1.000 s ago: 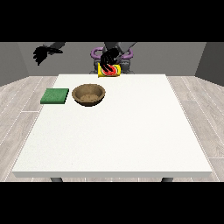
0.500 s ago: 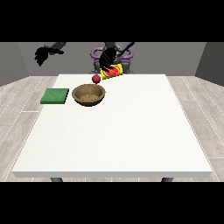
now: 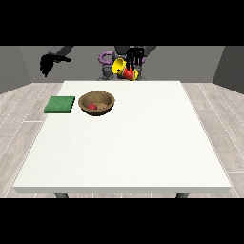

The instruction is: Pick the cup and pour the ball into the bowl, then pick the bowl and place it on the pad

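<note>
Across the middle of the view a large white table (image 3: 128,143) is seen, standing on a pale grey plank floor (image 3: 24,109) with grey walls (image 3: 19,66) behind. At the far edge the robot's torso (image 3: 121,62) is partly visible.

On the table's far left part a flat green pad (image 3: 60,104) is laid. Just beside it, toward the centre and apart from it, a brown bowl (image 3: 96,102) is set upright. A red ball (image 3: 92,106) is seen lying inside the bowl.

Above the far edge, a yellow cup (image 3: 122,68) with red marking is held tipped, its mouth turned toward the view's left and upward. The robot hand at the view's right (image 3: 135,56) is closed around the cup, fingers curled over it from above. The cup is well clear of the bowl and is held in the air.

The robot hand at the view's left (image 3: 49,63) is raised off the table's left side, beyond the pad, holding nothing; fingers hang loosely downward.
</note>
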`<state>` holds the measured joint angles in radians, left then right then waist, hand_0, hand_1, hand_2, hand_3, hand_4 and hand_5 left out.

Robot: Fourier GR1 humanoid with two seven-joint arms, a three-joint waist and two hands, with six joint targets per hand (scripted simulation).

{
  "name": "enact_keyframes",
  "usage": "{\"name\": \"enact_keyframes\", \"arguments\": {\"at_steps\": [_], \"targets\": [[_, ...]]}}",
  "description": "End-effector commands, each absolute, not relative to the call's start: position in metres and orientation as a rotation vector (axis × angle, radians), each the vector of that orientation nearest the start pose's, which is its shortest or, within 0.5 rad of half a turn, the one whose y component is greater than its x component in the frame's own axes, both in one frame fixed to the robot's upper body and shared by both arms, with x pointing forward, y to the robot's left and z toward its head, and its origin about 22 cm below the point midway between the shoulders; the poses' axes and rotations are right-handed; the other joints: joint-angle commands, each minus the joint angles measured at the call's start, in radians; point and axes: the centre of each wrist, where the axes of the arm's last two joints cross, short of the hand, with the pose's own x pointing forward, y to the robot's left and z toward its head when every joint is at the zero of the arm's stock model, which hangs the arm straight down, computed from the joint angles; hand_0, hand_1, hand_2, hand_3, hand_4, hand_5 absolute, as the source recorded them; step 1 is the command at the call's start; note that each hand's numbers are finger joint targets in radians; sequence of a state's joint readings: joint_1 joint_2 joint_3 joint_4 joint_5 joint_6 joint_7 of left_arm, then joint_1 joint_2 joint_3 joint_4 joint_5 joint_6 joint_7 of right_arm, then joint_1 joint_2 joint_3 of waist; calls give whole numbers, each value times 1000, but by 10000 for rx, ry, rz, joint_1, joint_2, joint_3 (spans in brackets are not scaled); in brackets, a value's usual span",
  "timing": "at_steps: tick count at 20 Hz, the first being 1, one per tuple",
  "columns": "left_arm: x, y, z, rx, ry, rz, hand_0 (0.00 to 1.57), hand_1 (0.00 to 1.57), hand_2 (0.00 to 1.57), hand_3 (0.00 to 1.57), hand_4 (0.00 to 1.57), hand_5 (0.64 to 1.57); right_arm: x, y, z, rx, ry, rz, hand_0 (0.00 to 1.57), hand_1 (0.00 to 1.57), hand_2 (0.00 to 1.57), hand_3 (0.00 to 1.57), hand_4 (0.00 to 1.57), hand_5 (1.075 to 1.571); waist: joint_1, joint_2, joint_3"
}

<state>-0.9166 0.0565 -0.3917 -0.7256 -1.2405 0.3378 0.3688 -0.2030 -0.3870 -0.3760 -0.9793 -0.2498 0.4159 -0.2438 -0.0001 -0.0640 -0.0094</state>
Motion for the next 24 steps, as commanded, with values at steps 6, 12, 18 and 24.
{"name": "enact_keyframes", "arguments": {"at_steps": [6, 12, 18, 24], "targets": [[375, 117, 52, 6583, -16830, -3162, 0, 0, 0, 0, 0, 1550, 299, -371, -9, 593, -16813, -918, 0, 0, 0, 0, 303, 1568, 140, 1980, -118], [348, 121, 51, 2133, -18688, -2314, 0, 0, 0, 0, 0, 1565, 323, -327, -8, -117, -16833, -1654, 0, 0, 0, 0, 213, 1571, 1147, 2551, 36], [336, 161, 10, 1239, -18505, -2184, 0, 0, 0, 0, 0, 1563, 328, -302, -17, -261, -16508, -2145, 0, 0, 0, 0, 324, 1569, 1144, 2186, 89], [338, 176, 35, 767, -19093, -2727, 0, 0, 0, 0, 0, 1565, 337, -308, -41, -726, -16754, -2807, 0, 0, 0, 0, 259, 1567, 1719, 2740, 100]]}}
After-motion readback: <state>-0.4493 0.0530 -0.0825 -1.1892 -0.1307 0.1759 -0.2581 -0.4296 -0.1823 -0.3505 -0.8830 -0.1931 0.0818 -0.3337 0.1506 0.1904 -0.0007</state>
